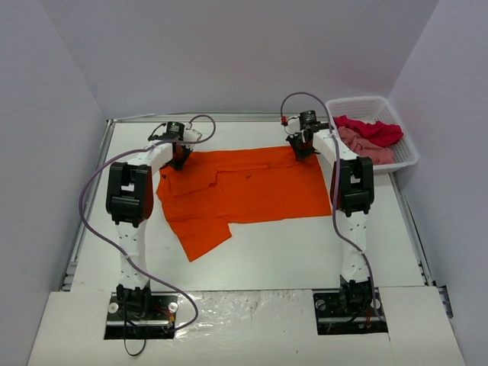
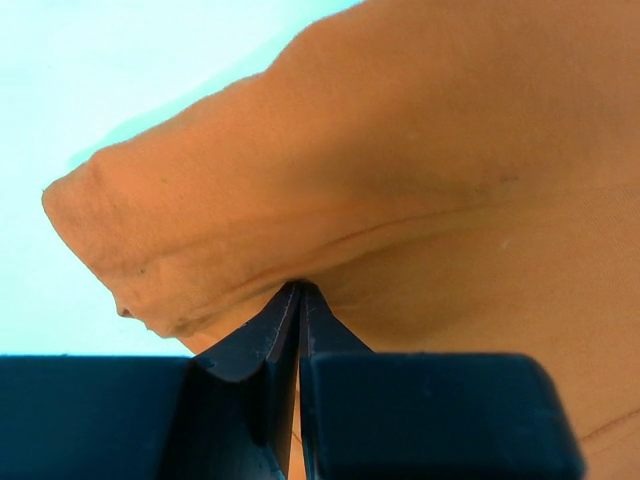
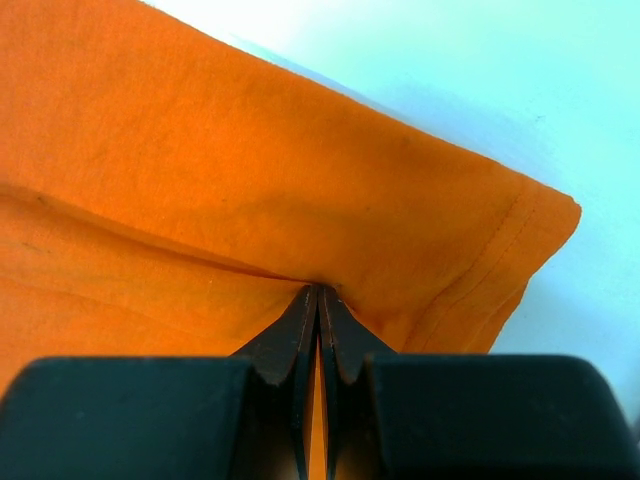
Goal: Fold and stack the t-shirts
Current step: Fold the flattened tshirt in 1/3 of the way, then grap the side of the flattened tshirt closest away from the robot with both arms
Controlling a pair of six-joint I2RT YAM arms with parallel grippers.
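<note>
An orange t-shirt (image 1: pixel 244 191) lies spread across the middle of the white table, one sleeve hanging toward the near left. My left gripper (image 1: pixel 180 158) is at its far left corner, jaws shut on a pinch of the orange cloth (image 2: pixel 330 200). My right gripper (image 1: pixel 303 149) is at the far right corner, shut on the cloth (image 3: pixel 250 190) close to its hemmed edge. A crimson red t-shirt (image 1: pixel 374 131) and a dusty pink t-shirt (image 1: pixel 364 145) lie crumpled in the basket at the far right.
The white lattice basket (image 1: pixel 409 149) stands at the table's far right corner. Grey walls close in the table on three sides. Purple cables loop from both arms. The table's bare white surface (image 1: pixel 305 252) stretches in front of the shirt.
</note>
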